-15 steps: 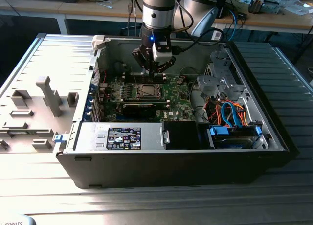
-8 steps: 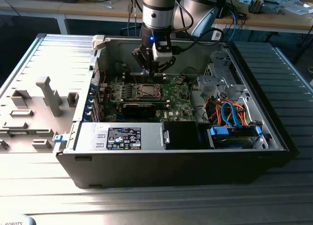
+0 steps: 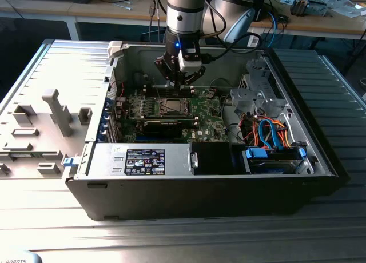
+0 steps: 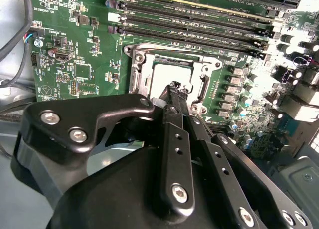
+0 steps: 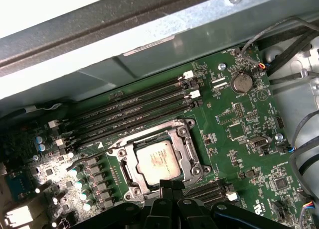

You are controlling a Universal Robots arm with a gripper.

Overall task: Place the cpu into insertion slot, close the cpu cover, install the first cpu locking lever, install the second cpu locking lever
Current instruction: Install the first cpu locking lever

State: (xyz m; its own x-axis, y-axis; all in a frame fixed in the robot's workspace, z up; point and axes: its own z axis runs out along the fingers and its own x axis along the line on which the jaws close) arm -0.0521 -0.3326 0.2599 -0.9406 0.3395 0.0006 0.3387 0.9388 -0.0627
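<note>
The cpu (image 5: 158, 162), a silver-topped square, lies flat in the insertion slot (image 5: 119, 152) on the green motherboard (image 5: 234, 134); it hides the slot's pin field. The cpu cover (image 5: 183, 135), a metal frame, lies down around the chip. Both wrist views show this; in the second wrist view the cpu (image 4: 162, 74) sits inside the cover (image 4: 135, 75). My gripper (image 4: 174, 86) hangs just above the socket's edge, its black fingers pressed together with nothing between them. In the exterior view the gripper (image 3: 182, 87) hovers over the cpu (image 3: 170, 107), slightly behind it.
Black memory slots (image 5: 134, 107) run beside the socket. A long black card (image 3: 163, 126) sits in front of it. The case walls (image 3: 189, 51) enclose the board, with a drive cage and coloured cables (image 3: 269, 137) at the exterior view's right. A grey fixture plate (image 3: 34, 131) lies outside the case.
</note>
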